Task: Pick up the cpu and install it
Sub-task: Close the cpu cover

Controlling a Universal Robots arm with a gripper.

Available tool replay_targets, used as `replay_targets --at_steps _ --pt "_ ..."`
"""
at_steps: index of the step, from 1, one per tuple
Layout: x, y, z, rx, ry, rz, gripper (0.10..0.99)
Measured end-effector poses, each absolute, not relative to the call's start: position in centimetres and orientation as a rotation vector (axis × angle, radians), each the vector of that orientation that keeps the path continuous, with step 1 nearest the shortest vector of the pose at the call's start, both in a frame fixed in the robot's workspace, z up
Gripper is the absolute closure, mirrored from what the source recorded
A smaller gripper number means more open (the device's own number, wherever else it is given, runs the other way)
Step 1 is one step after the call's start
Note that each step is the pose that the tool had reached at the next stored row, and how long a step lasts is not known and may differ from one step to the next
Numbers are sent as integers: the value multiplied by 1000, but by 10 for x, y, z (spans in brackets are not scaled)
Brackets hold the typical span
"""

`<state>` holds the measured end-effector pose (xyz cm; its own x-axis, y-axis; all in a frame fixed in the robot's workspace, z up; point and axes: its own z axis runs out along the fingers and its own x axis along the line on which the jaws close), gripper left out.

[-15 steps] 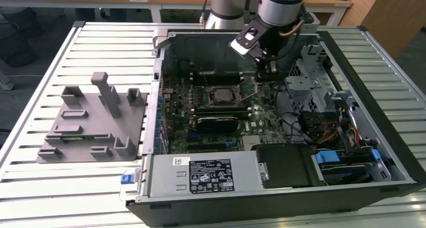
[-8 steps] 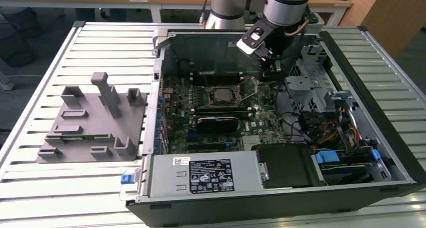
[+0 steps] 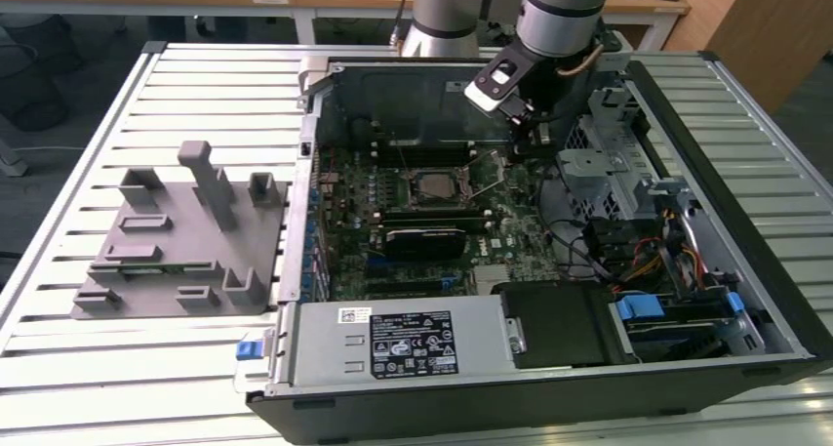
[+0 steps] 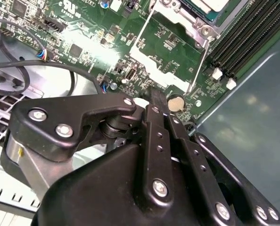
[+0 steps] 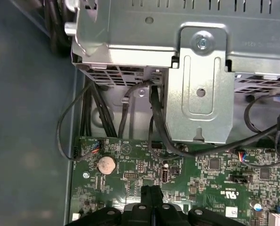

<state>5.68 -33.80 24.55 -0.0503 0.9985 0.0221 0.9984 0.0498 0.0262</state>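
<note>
- The black two-fingered end effector [image 5: 151,190] has its fingers pressed together, with nothing visible between them. Its tips are low over the green motherboard [image 5: 210,176], near the dark square socket frame [image 3: 436,184] on the exterior view's right of it. Whether they touch the board cannot be told.
- A round silver coin cell [image 4: 176,102] lies just beside the tips, on the side away from the socket frame.
- A thin metal lever [image 4: 199,63] runs from the socket frame towards the tips.
- The small flat silvery cpu [image 3: 434,183] sits inside the socket frame.
- A grey plastic tray with upright posts [image 3: 170,246] rests on the slatted metal table [image 3: 78,368], well apart from the socket frame, on the exterior view's left.
</note>
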Motion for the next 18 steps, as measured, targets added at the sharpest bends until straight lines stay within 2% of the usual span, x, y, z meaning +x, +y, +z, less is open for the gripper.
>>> replay_targets --at_steps 18 --pt "36 -338 240 2168 2279 63 980"
